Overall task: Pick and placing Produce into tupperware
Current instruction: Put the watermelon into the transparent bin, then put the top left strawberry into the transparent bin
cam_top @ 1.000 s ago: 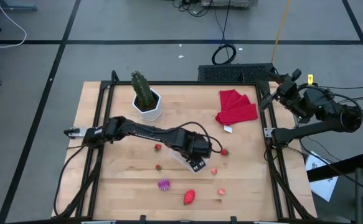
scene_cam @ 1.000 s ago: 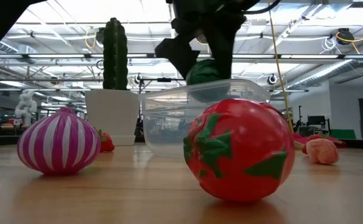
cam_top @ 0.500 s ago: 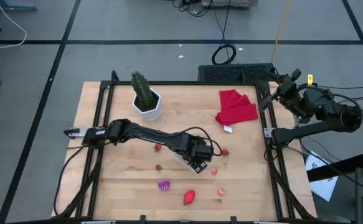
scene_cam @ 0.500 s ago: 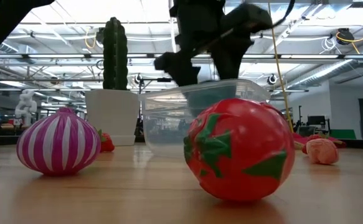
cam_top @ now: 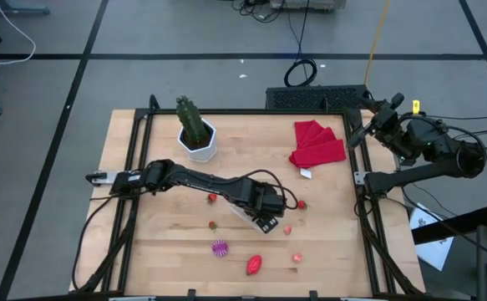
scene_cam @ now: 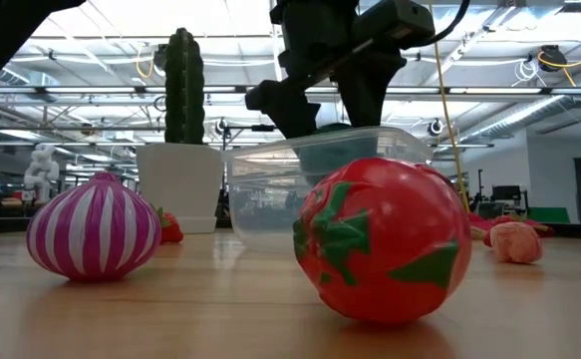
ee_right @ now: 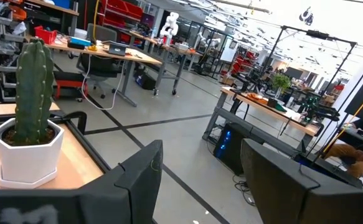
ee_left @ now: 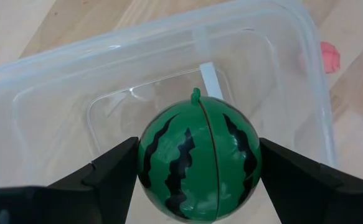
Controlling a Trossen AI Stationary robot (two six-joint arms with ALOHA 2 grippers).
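One large red tomato (scene_cam: 382, 239) stands nearest the low camera, with a pink-and-white striped bulb (scene_cam: 94, 225) beside it. Behind them, the tupperware (scene_cam: 270, 189) sits mid-table. The left gripper (ee_left: 197, 163) is lower than a second ago, down at the tupperware's rim, its fingers clamped on the green striped melon (ee_left: 198, 160) over the clear floor. Small red and pink berries (cam_top: 287, 230) lie scattered around the tupperware, none touching it, leaving bare wood on its near side. Farther back stand the cactus (cam_top: 191, 119) in its white pot (cam_top: 200, 144) and the red cloth (cam_top: 317, 143). The right gripper (ee_right: 200, 180) waits beyond the table's right edge, fingers apart.
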